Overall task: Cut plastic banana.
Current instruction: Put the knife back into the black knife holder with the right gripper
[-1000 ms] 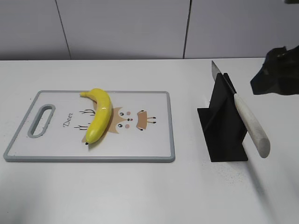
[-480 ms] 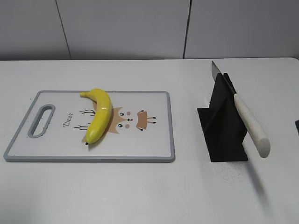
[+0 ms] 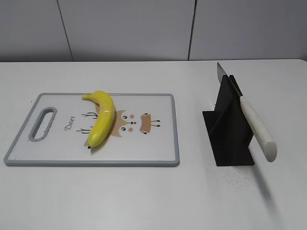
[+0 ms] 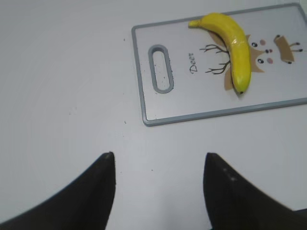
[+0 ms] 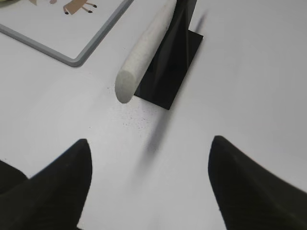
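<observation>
Lying unmoved, plastic banana (image 3: 101, 118) on cutting board (image 3: 144, 148), right arm gone.

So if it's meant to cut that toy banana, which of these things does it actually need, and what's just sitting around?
Needed for the job:
banana
knife, resting in its black stand
cutting board under the banana
left gripper and right gripper, both open and empty

Just there:
white table
grey wall behind
</observation>
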